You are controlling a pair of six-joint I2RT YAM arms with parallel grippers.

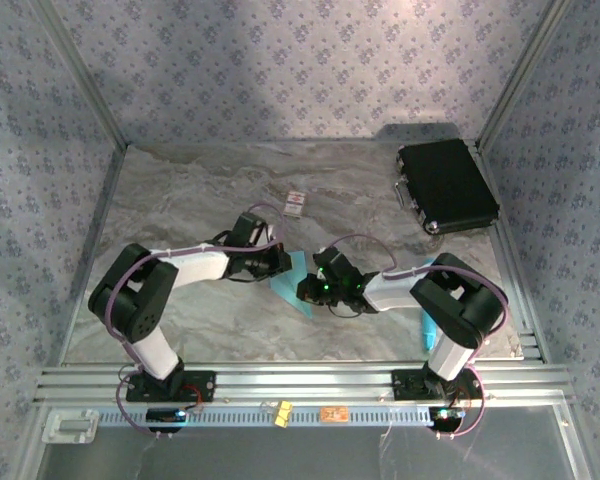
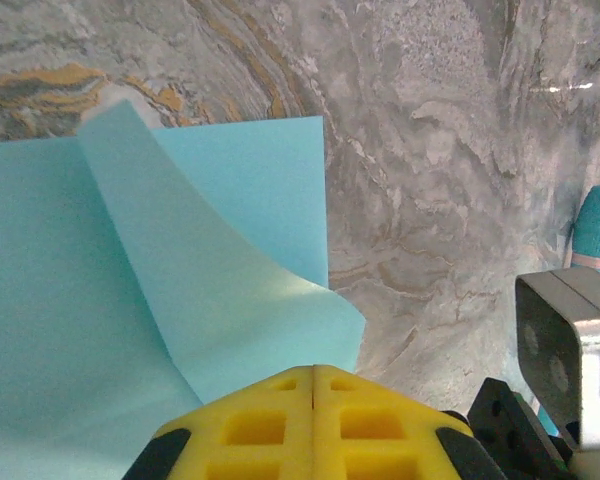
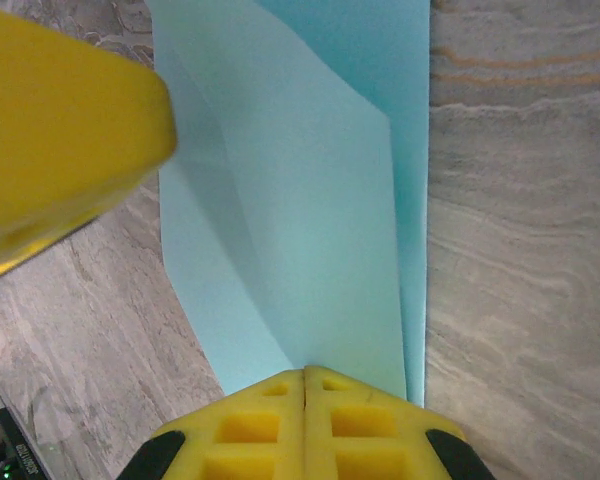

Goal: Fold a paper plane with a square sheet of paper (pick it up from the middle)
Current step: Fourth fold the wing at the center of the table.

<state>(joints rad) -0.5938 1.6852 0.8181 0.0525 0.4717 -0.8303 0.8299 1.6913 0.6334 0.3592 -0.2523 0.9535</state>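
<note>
Only 1 flap is being folded on the square sheet of paper (image 2: 100, 300) by the left gripper (image 2: 313, 375) and right gripper (image 3: 305, 375), jaws fully closed, hold unclear, most folds apparently remaining.

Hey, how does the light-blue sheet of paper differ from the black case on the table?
The light-blue sheet of paper is thin and part-folded, with one flap curling up; the black case is boxy and closed. The paper lies mid-table, while the case sits in the far right corner. The paper is pale and the case is dark. Both rest on the marble table.
</note>
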